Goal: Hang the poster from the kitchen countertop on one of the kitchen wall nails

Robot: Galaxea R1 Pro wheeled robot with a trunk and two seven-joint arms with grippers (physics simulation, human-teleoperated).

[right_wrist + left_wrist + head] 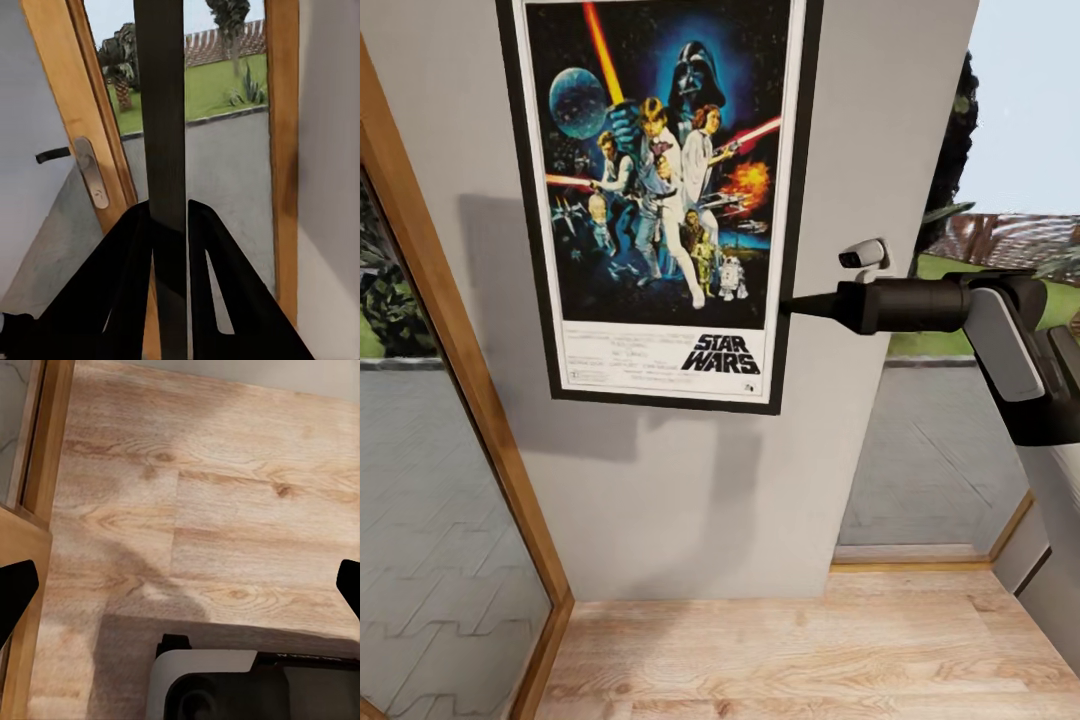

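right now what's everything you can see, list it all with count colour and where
poster: one, black frame, white border, dark blue artwork, held in the air in front of the wall, right edge pinched by the right gripper
wall: one panel, light grey, behind the poster
floor: light wood planks, below the wall
door frame: tan wood, slanting down the head view's left side
door handle: one, silver plate with dark lever, on the door frame in the right wrist view
lawn: green, outside the glass
right gripper: black, shut on the poster's right edge
left gripper: black fingertips wide apart, over the floor
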